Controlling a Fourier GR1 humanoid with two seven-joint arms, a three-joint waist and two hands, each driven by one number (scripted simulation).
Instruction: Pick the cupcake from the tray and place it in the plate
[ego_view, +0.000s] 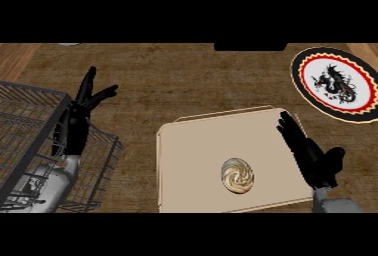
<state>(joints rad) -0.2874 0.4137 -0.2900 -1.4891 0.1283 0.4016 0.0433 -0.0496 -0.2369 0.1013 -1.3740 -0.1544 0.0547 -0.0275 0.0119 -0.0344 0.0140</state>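
A brown wood-grain table (184, 80) fills the head view and carries everything else. Its biggest load is a beige tray (199, 150) with rounded corners, lying flat in the lower middle and turned slightly, its far edge rising toward the right. Next in size is a dark wire basket (29, 115) at the left edge, only partly in view, its mesh walls standing up from the table. A round plate (336, 84) lies at the upper right, well apart from the tray's far right corner; it has a black rim with a red and yellow scalloped band and a white centre bearing a black dragon figure, and its right side is cut off by the view's edge.

The left hand (77, 117) shows at the basket's far right corner, its grey forearm rising through the basket's area; its fingers are straight and spread, pointing away, holding nothing. The right hand (317, 160) is over the tray's right edge, fingers extended and pointing up and slightly left, thumb out to the right, also holding nothing.

The cupcake (237, 175), smallest of all, sits on the tray near its front edge, seen from above as a swirl of cream and tan frosting, left of the right hand and not touched by it.
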